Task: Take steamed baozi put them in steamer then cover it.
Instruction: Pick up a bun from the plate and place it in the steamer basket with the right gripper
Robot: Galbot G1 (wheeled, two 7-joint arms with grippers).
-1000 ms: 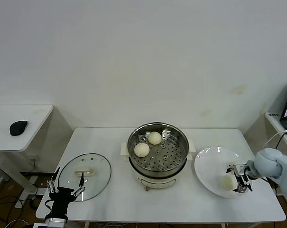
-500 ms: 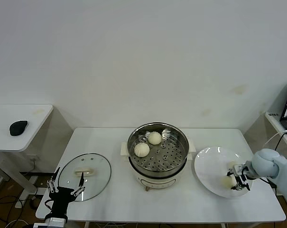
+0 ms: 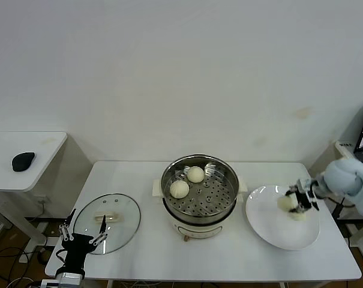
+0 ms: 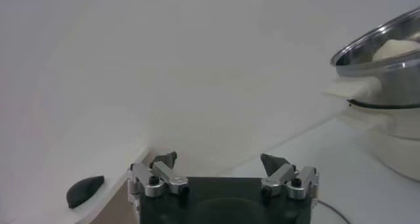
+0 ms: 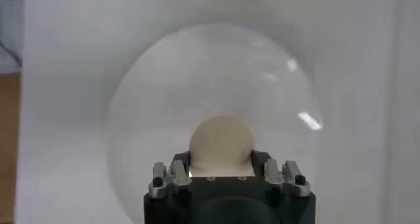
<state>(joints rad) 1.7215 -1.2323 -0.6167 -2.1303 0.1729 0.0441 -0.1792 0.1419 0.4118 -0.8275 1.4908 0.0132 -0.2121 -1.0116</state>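
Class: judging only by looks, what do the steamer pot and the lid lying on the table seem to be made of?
Steamer: apparently polished steel, with a mirror-bright rim and a perforated tray; its base looks like white plastic. Lid: probably clear glass, since the table shows through it.

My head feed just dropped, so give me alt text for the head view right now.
The right gripper holds a small round cream-white bun above the flat white plate. At table centre, the round shiny steel steamer pot stands uncovered with two more buns on its perforated tray. Its round glass lid lies on the table's left, the open left gripper parked beside it.
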